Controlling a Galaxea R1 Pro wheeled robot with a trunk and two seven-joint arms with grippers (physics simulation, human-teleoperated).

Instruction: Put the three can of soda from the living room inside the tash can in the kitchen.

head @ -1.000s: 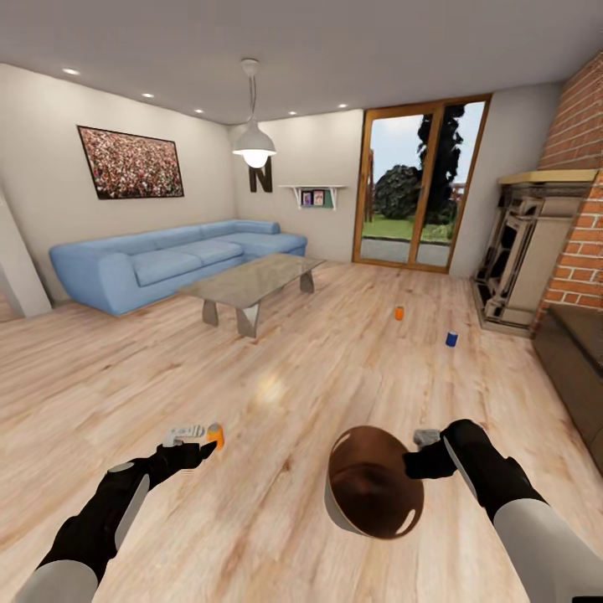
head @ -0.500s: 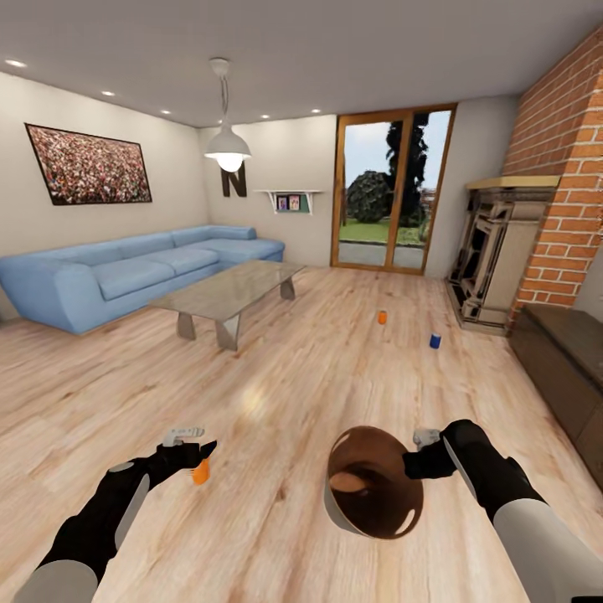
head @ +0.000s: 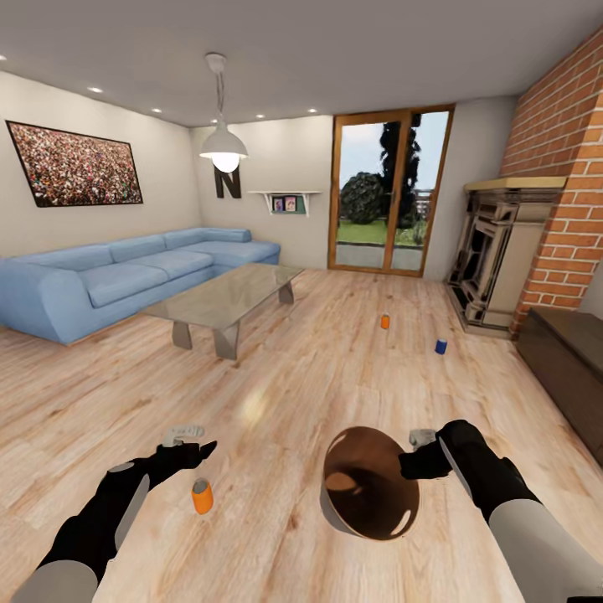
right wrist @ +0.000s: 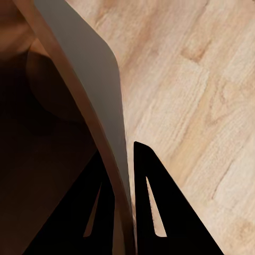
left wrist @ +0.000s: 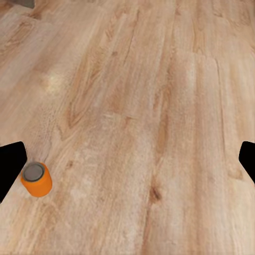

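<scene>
a: report left arm pose.
b: the left arm extends forward and low over the wood-plank floor, forearm angled inward. the left gripper has its jaws spread wide and empty; in the left wrist view the two dark fingertips sit at opposite edges of the frame.

a: location of the nearest can?
b: one orange can stands upright on the floor just below the left gripper, apart from the fingers. the left wrist view shows its grey top close to one fingertip.

a: right arm?
b: the right arm reaches forward, wrist turned inward. the right gripper is pinched closed on the rim of the trash can, which hangs tilted with its brown interior facing the head camera. in the right wrist view the fingers straddle the pale wall.

a: remaining cans?
b: a second orange can and the blue can stand on the floor well ahead, near the fireplace. the blue sofa and glass table lie to the left.
</scene>
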